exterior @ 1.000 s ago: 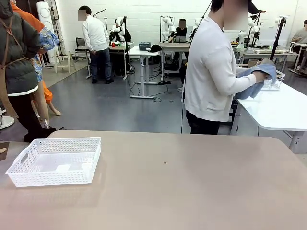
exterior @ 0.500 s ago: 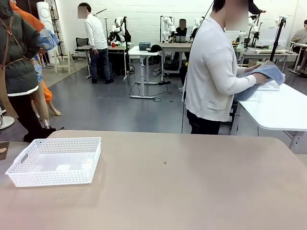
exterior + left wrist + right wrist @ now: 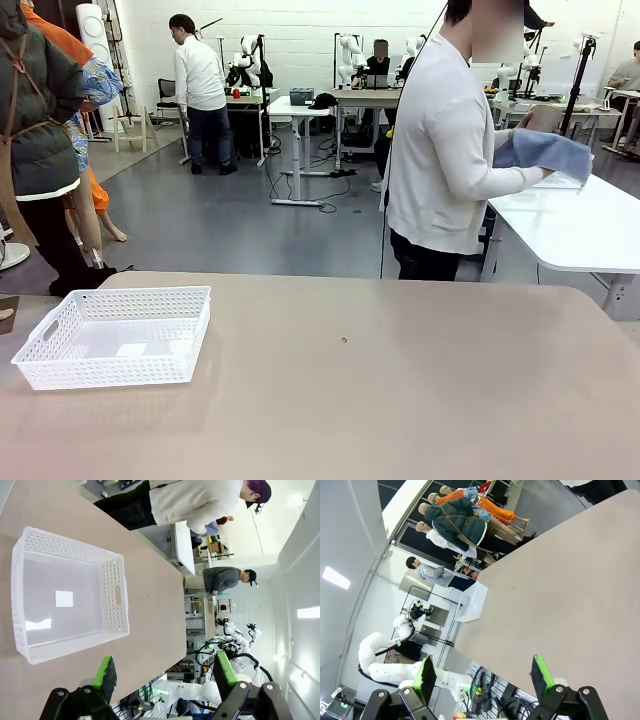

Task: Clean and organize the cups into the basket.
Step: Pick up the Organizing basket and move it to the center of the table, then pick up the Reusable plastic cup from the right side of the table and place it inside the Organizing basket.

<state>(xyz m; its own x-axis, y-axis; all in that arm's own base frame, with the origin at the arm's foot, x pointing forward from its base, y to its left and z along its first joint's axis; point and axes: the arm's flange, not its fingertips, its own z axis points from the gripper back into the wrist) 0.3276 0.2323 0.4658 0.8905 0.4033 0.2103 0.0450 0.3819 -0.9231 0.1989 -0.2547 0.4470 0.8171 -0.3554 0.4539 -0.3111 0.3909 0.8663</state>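
The white lattice basket (image 3: 120, 365) sits empty on the left of the tan table, with a white label on its floor. In the left wrist view the basket (image 3: 116, 602) lies just beyond my left gripper (image 3: 166, 672), which is open with nothing between its green pads. My right gripper (image 3: 484, 677) is open too, over bare tabletop, with the basket (image 3: 472, 602) far off. At the far side a person (image 3: 440, 150) stands turned to the right, holding a blue cloth (image 3: 550, 150) around a tan cup (image 3: 543, 118) that is mostly hidden.
A white table (image 3: 580, 220) stands behind the person at the right. A small dark speck (image 3: 344, 340) marks the middle of the tan table (image 3: 400, 400). Other people and workbenches are far back in the room.
The person's hands have lifted the blue cloth up and a little to the right. The basket has not moved.
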